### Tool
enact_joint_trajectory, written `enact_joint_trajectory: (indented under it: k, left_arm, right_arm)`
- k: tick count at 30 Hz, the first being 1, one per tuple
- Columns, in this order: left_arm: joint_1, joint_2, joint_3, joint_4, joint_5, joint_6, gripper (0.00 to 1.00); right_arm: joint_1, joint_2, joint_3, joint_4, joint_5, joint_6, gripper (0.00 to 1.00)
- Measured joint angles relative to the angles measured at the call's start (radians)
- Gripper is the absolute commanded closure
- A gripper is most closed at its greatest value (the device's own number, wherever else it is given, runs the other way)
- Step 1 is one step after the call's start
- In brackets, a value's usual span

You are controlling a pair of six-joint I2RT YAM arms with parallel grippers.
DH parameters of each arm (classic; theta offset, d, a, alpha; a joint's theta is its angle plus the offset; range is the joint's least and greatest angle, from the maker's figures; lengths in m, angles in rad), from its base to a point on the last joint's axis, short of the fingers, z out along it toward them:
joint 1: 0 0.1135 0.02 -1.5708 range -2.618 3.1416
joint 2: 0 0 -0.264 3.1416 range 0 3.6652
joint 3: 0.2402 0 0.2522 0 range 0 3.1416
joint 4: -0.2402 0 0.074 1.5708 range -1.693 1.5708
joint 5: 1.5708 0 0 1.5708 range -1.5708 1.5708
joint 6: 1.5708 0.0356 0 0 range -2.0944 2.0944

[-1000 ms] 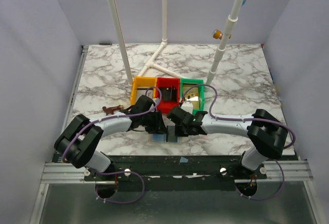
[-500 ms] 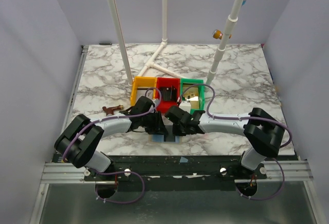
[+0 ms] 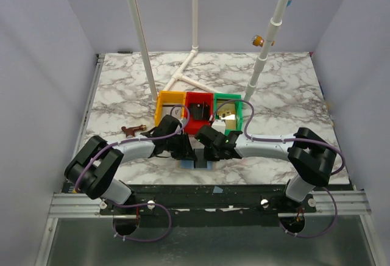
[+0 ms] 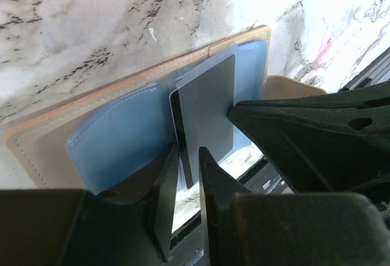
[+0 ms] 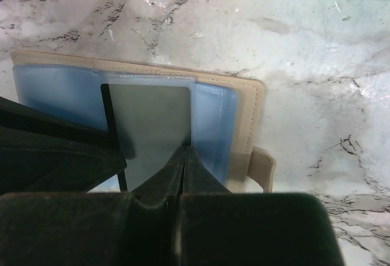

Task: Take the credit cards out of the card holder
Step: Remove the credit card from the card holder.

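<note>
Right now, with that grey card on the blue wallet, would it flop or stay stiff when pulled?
Probably stiff: the grey card shows straight, unbowed edges. Its smooth face has a sheen, so it may slip in a grip. The thin card holder looks light, so it could drag along unless pinned.

I see the card holder (image 5: 247,125) flat on the tabletop (image 5: 317,46), a card (image 5: 152,119) on it, perhaps half pocketed; trays (image 3: 198,94) behind.
</note>
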Motion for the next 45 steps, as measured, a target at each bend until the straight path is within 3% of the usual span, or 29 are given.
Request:
enact_joint_trajectory:
  k: [22,32,45]
  left_arm:
    - [0.040,-0.003,-0.100,0.156,0.090,-0.104,0.89]
    - [0.055,-0.004,-0.116,0.182,0.114,-0.124,1.00]
    - [0.066,-0.013,-0.118,0.182,0.126,-0.127,1.00]
  right_arm:
    - [0.000,-0.003,-0.009,0.010,0.000,0.001,0.99]
    - [0.000,-0.007,-0.016,0.020,0.000,0.001,0.99]
    - [0.000,-0.008,-0.018,0.022,0.000,0.002,0.99]
